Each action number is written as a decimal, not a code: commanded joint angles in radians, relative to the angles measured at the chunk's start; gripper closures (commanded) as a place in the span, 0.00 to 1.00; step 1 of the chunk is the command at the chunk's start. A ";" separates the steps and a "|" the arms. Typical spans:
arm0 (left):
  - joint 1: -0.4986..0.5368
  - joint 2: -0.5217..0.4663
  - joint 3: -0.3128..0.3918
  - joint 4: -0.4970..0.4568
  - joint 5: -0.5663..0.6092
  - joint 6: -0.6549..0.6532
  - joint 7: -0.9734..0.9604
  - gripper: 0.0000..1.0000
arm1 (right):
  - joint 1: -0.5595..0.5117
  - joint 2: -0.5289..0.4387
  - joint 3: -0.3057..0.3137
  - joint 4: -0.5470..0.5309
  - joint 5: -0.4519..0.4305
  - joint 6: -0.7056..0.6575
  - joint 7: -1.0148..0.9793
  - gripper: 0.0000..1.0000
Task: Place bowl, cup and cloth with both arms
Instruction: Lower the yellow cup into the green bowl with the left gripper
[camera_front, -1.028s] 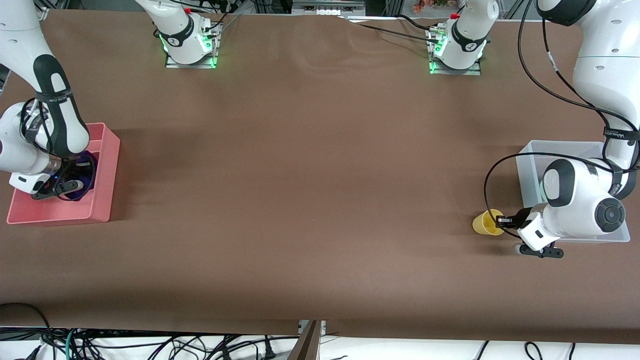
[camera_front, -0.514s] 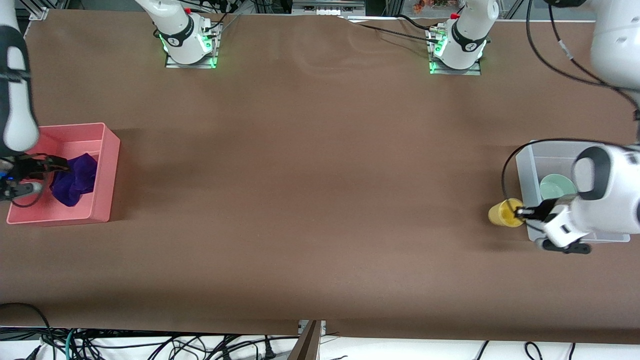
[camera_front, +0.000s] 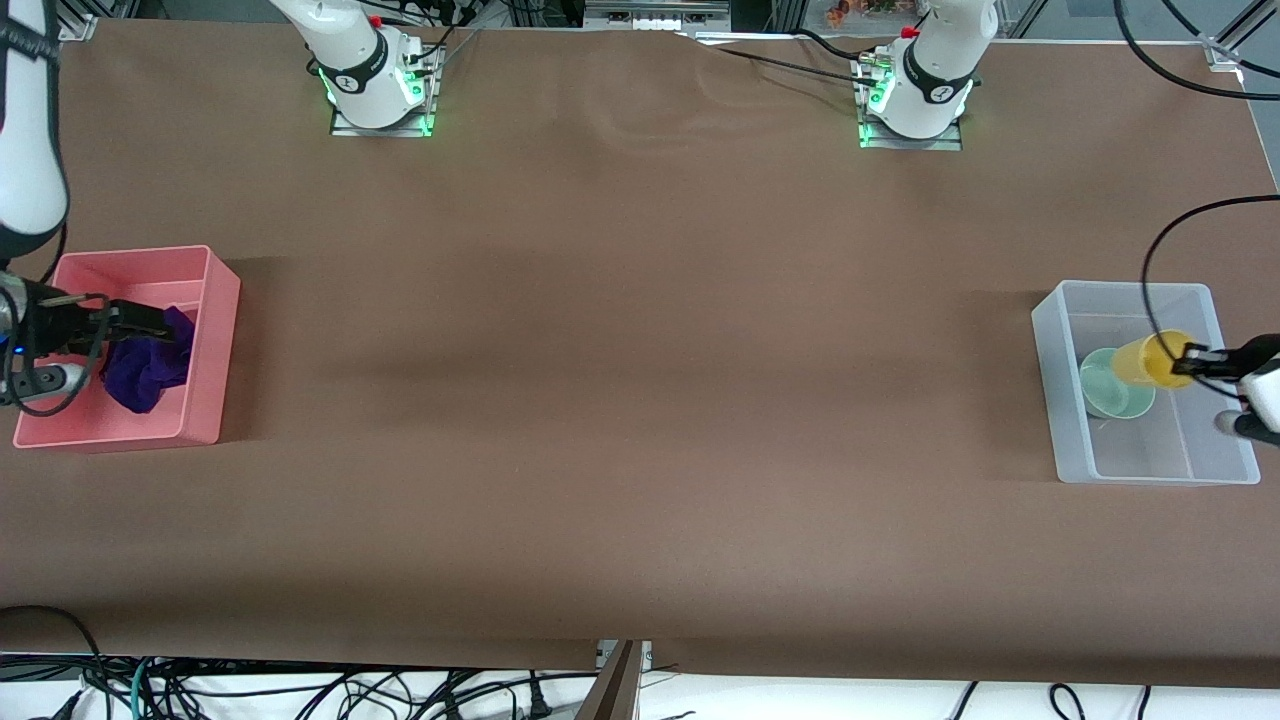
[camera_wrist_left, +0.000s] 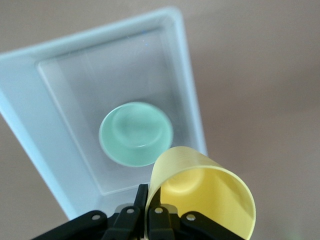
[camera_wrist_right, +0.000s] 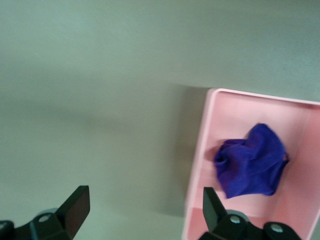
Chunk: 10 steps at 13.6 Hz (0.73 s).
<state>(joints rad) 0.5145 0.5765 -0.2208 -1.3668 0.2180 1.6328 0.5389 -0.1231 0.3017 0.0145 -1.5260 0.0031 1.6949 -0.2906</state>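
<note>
While the left gripper (camera_front: 1193, 364) pinches the yellow cup (camera_front: 1150, 361) by its rim, tipped sideways over the clear bin (camera_front: 1062, 400), its base points toward nine o'clock above the mint bowl (camera_front: 1110, 388). The right gripper (camera_front: 150, 322), fingers spread, hangs over the pink bin (camera_front: 210, 360) holding the purple cloth (camera_front: 145, 368).

No legible text, label, brand mark, number or sign appears in any current view. The black bands on the two arm bases (camera_front: 372, 75) (camera_front: 925, 85), at roughly 11 and 1 o'clock of the front view, carry small white marks that cannot be read.
</note>
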 joint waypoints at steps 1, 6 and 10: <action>0.077 -0.004 -0.014 -0.170 0.024 0.199 0.091 1.00 | 0.019 -0.052 0.044 0.015 -0.002 -0.070 0.091 0.00; 0.117 0.012 -0.014 -0.255 0.009 0.335 0.115 1.00 | 0.053 -0.082 0.067 0.133 -0.049 -0.214 0.079 0.00; 0.117 0.039 -0.015 -0.256 -0.011 0.395 0.115 1.00 | 0.046 -0.159 0.051 0.130 -0.064 -0.139 0.083 0.00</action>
<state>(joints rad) 0.6256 0.6109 -0.2317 -1.6108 0.2174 1.9952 0.6378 -0.0743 0.1855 0.0725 -1.3890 -0.0483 1.5481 -0.2062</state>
